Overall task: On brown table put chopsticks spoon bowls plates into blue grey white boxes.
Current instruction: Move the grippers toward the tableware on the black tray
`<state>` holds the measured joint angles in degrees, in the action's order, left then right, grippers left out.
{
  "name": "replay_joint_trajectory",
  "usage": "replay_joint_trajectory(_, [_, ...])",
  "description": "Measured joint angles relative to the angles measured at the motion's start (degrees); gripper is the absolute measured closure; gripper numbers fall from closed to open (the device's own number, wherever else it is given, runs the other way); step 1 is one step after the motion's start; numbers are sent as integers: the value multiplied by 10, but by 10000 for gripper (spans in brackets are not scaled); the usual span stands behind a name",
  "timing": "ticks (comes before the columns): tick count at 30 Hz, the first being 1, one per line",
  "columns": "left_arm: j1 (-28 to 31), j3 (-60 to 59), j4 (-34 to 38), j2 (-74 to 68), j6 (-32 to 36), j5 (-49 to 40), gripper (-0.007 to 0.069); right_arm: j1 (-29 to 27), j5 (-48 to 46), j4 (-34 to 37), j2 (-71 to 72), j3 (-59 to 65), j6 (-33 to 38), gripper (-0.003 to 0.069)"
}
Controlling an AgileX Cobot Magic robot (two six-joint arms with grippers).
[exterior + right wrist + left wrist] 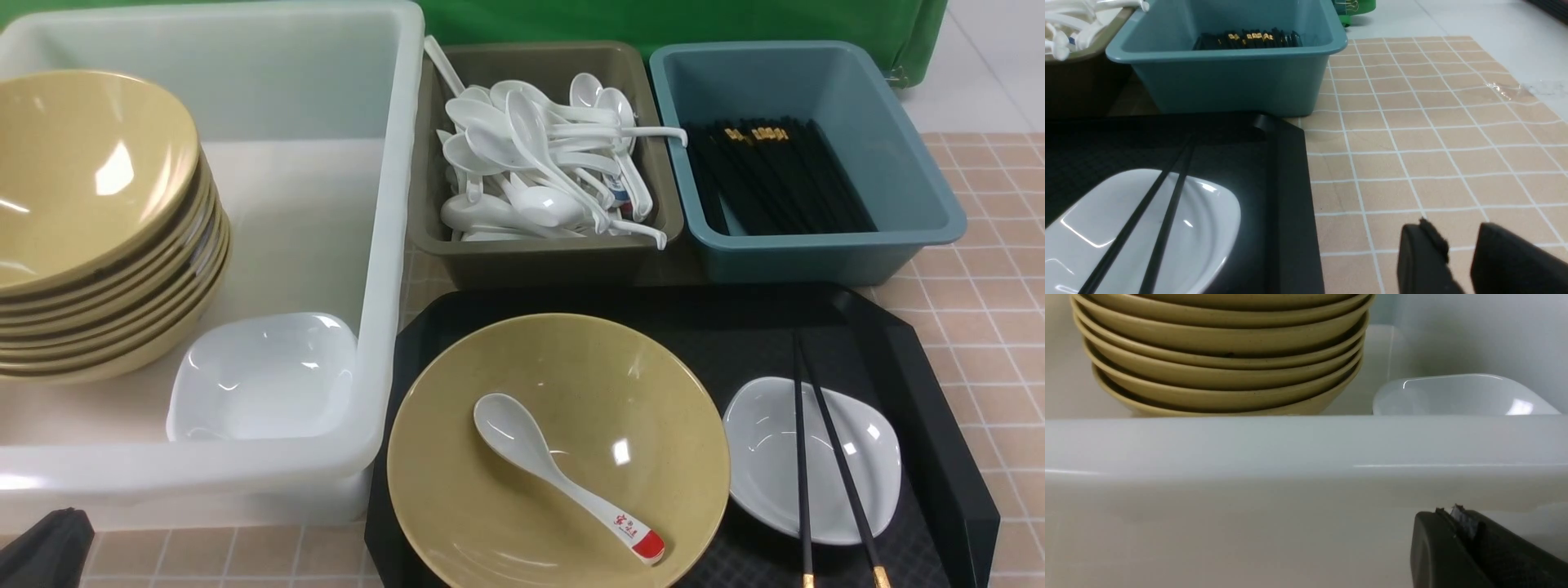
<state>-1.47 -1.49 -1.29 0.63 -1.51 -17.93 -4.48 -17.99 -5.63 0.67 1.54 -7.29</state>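
The left claw is closed and empty, just outside the near wall of the white tub, toward the wall's left end. Inside the tub, stacked bowls fill the left side and a plate sits in the near right corner. The grey box holds a heap of spoons. Beside it, the blue box holds bundled chopsticks. On the black tray, a lone bowl fills the left half with one spoon lying in it. A second plate sits near the right edge, with a chopstick pair lying across it. The right claw is partly open and holds nothing, over bare table beyond the tray's right edge.
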Motion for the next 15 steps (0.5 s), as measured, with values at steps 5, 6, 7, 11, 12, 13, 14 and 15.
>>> replay_joint_trajectory(5, [0, 0, -37, 0, -2, 2, 623, 0, 0, 0, 0, 0, 0, 422])
replay_joint_trajectory(6, [0, 0, -37, 0, -6, 3, 623, 0, 0, 0, 0, 0, 0, 422])
replay_joint_trajectory(7, [0, 0, -34, 0, -11, 6, 623, 0, 0, 0, 0, 0, 0, 422])
replay_joint_trajectory(11, [0, 0, 9, 0, -40, 30, 623, 0, 0, 0, 0, 0, -2, 422])
replay_joint_trajectory(12, [0, 0, 21, 0, -48, 36, 623, 0, 0, 0, 0, 0, -10, 422])
replay_joint_trajectory(13, [0, 0, 48, 0, -63, 46, 623, 0, 0, 3, 0, 0, -27, 422])
replay_joint_trajectory(14, [0, 0, 83, 0, -80, 60, 623, 0, 1, 9, 0, 0, -48, 422])
replay_joint_trajectory(15, [0, 0, 128, 0, -107, 78, 623, 0, 1, 21, 0, 0, -75, 422])
